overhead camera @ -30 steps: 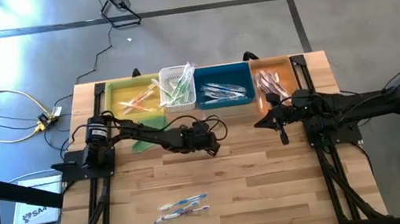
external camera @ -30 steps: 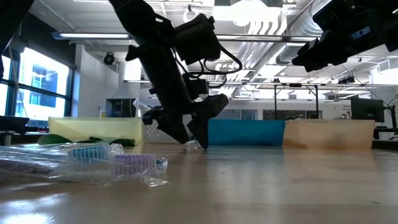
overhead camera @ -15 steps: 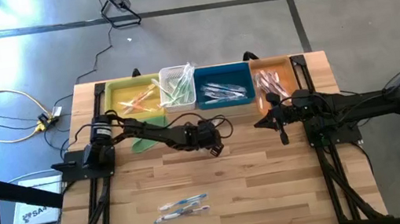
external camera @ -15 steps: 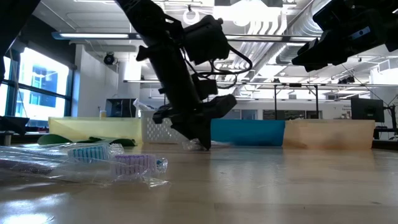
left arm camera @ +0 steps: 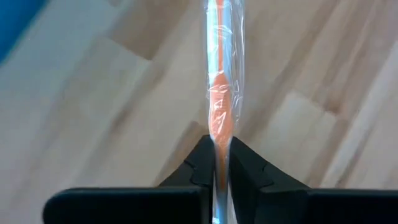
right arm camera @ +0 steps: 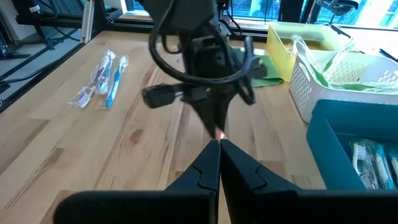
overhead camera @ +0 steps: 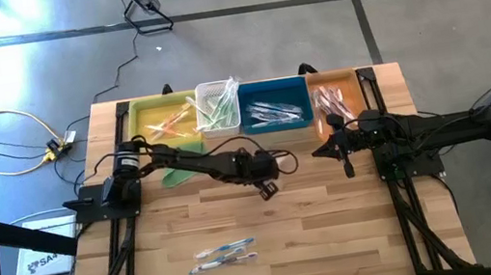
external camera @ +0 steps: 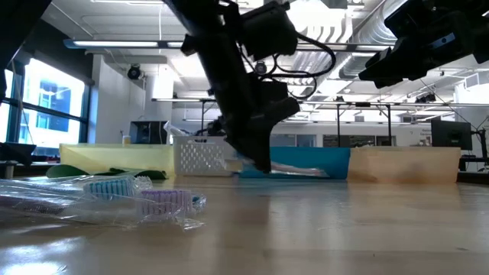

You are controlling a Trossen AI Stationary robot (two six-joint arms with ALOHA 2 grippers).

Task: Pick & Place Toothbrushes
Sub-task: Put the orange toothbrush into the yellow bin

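My left gripper (overhead camera: 269, 190) hangs over the middle of the table, shut on an orange-handled toothbrush (left arm camera: 219, 93) in a clear wrapper. In the low view the toothbrush (external camera: 294, 173) shows in front of the blue bin, off the tabletop. Two blue toothbrushes (overhead camera: 224, 253) and a purple one in wrappers lie flat on the wood near the front edge. Along the far edge stand a yellow bin (overhead camera: 149, 115), a white basket (overhead camera: 205, 93), a blue bin (overhead camera: 289, 87) and an orange bin (overhead camera: 346, 78), each holding toothbrushes. My right gripper (right arm camera: 219, 148) waits shut at the right side. My left gripper pinches the toothbrush's orange handle (left arm camera: 219, 134) through the wrapper between its two fingers (left arm camera: 202, 163). The fingers slant downward from the table's left. The brush runs on past the fingertips, along them. It is lifted clear of the table.
A folded green cloth (overhead camera: 176, 174) lies in front of the yellow bin, beside the left arm. Open wood stretches between the bins and the three toothbrushes. Black frame rails (overhead camera: 115, 245) run along both side edges.
My left gripper has shut on the orange toothbrush that lay on the wood, then risen and shifted toward the table's right edge while its wrist rolled. The toothbrush has come up off the table with it.
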